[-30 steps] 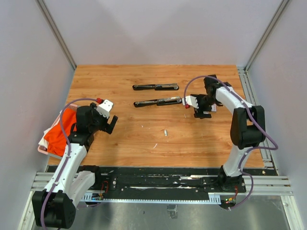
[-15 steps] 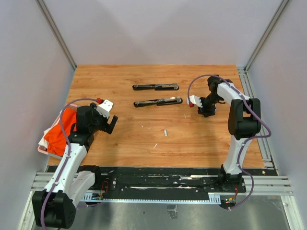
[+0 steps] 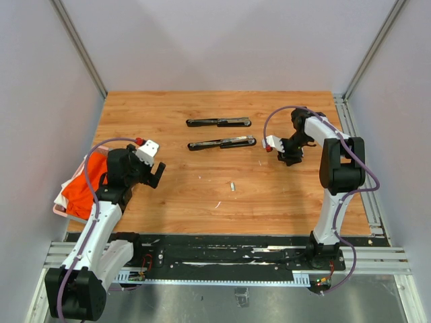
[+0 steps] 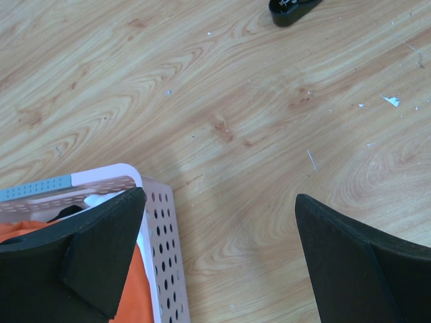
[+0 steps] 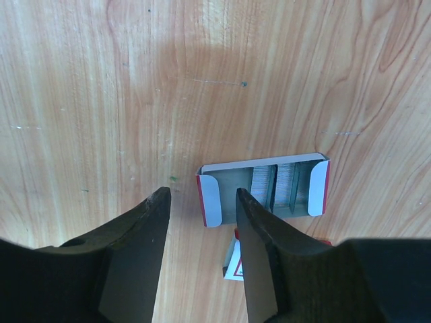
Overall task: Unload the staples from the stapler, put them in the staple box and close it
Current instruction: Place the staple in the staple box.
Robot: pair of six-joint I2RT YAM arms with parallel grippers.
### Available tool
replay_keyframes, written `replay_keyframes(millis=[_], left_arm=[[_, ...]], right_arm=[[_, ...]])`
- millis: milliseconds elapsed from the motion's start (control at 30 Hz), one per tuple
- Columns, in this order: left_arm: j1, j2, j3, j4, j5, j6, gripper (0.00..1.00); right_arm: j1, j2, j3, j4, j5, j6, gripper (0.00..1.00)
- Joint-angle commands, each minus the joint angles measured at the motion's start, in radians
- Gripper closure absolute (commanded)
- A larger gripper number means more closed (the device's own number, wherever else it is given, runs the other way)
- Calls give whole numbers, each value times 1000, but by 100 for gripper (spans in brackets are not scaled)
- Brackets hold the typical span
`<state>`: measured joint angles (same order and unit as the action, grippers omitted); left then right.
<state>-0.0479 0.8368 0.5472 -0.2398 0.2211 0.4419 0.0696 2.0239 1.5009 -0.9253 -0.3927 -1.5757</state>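
Two black staplers lie opened flat at the back of the table, one (image 3: 219,122) behind the other (image 3: 222,142). A short silvery staple strip (image 3: 232,186) lies loose mid-table, with a thinner sliver (image 3: 217,204) near it. My right gripper (image 3: 289,159) (image 5: 202,195) points down, open and empty, over the left end of an open white-and-red staple box tray (image 5: 262,190). The tray holds silvery staple strips (image 5: 286,183). My left gripper (image 3: 156,173) (image 4: 219,198) is wide open and empty at the left. One stapler's tip (image 4: 293,10) shows in the left wrist view.
A pink perforated basket (image 3: 62,202) (image 4: 156,229) holding orange cloth (image 3: 87,182) sits on the table's left edge, under my left gripper's left finger. A white piece with red print (image 5: 234,264) lies beside the tray. Grey walls enclose the table.
My right gripper swung right and turned down over the staple box, hiding the box in the top view. It has barely moved in the last half second. My left arm has not moved.
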Motion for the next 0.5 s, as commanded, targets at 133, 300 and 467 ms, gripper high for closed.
replay_keyframes(millis=[133, 300, 467], left_arm=[[6, 5, -6, 26, 11, 10, 2], [6, -1, -6, 24, 8, 9, 2], [6, -2, -6, 23, 9, 8, 2]], right_arm=[[-14, -31, -26, -23, -38, -33, 55], [-14, -1, -11, -21, -15, -15, 57], [-14, 14, -15, 2, 0, 5, 52]])
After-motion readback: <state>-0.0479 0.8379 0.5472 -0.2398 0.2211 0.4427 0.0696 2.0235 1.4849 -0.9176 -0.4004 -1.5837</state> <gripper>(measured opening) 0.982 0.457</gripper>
